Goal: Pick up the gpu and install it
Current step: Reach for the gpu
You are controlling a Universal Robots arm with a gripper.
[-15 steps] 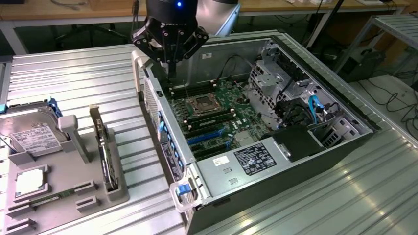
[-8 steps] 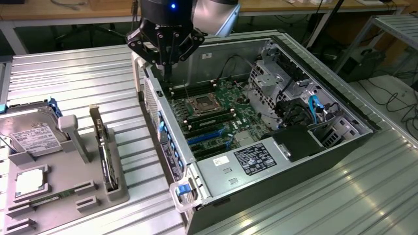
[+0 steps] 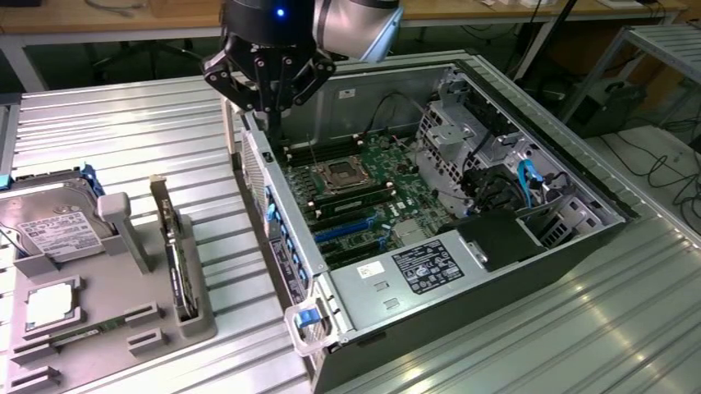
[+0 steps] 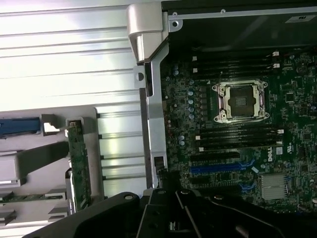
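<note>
The gpu (image 3: 173, 246) stands on edge in a slot of the grey holder (image 3: 131, 324) at the exterior view's left, its silver bracket at the far end. In the wrist view the gpu (image 4: 79, 163) shows edge-on as a thin green and dark card. My gripper (image 3: 269, 115) hangs shut above the far end of the open computer case's left wall, with nothing held. It is up and to the right of the card, well apart from it. Its dark fingers (image 4: 171, 208) sit over the edge of the motherboard (image 4: 237, 144).
A silver hard drive (image 3: 52, 223) with a white label rests in the same holder, beside the card. Inside the case lie the CPU socket (image 3: 341, 175), blue expansion slots (image 3: 348, 231), cables and a power supply (image 3: 432, 267). All stand on a ribbed metal table (image 3: 131, 139).
</note>
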